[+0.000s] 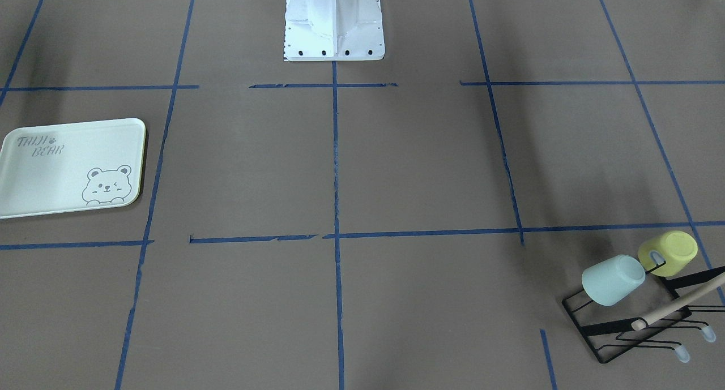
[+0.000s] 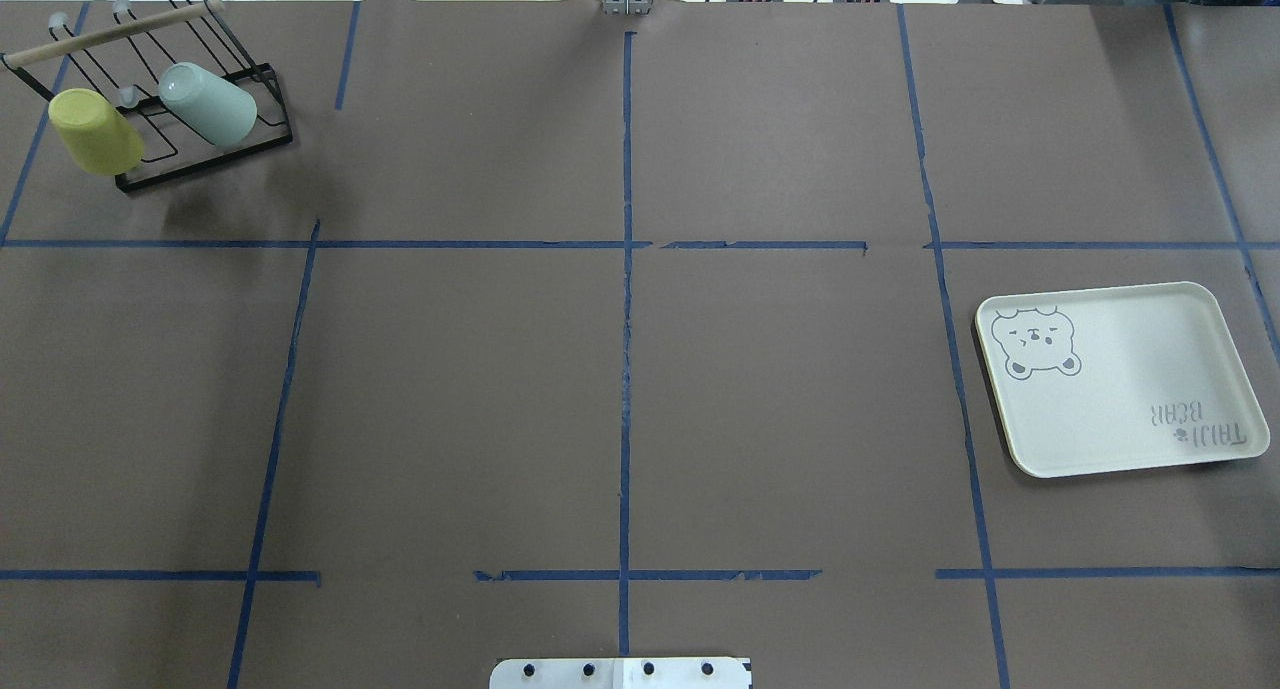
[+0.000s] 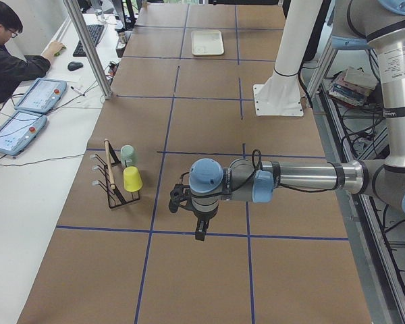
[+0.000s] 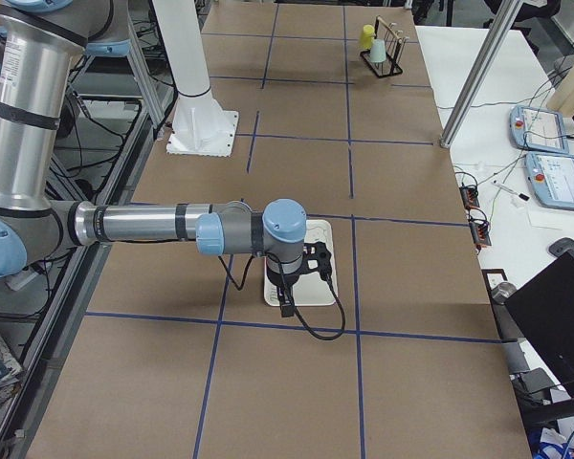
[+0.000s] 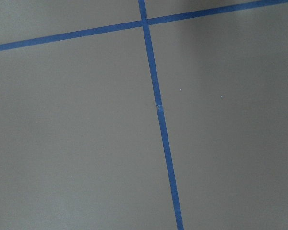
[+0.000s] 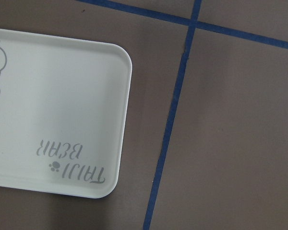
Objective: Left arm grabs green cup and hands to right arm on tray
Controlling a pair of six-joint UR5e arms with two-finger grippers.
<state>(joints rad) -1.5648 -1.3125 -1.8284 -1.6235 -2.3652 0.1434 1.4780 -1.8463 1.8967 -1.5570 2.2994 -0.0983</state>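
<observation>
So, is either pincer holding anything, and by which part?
Nothing is held: the green cup sits on the rack, apart from the left pincer and right pincer.

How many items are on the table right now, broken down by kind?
Cups: 2, the green cup and the yellow cup, both on the rack
Rack: 1, black wire with a wooden bar
Tray: 1, nothing on it
Total: 4
</observation>
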